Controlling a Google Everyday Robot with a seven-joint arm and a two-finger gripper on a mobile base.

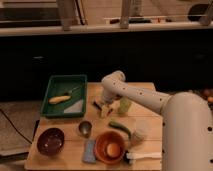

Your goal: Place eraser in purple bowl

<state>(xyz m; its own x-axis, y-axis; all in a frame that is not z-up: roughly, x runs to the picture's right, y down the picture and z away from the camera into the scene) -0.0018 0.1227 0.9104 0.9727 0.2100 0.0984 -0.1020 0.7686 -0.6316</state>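
The purple bowl (50, 140) sits empty at the table's front left corner. My gripper (104, 107) is low over the middle of the table, pointing down, just right of the green tray. A small block with a pale face and a dark edge, the eraser (100, 106), lies right at the gripper on the tabletop. Whether the gripper is touching it does not show. The bowl is well to the front left of the gripper.
A green tray (52, 86) at the back left holds a yellow-handled tool (59, 98). A metal cup (84, 128), an orange bowl (111, 147) with an egg-like object, a blue cloth (90, 150), a white-handled brush (145, 156), a green vegetable (120, 128), a clear cup (140, 133) and a green cup (124, 105) stand around.
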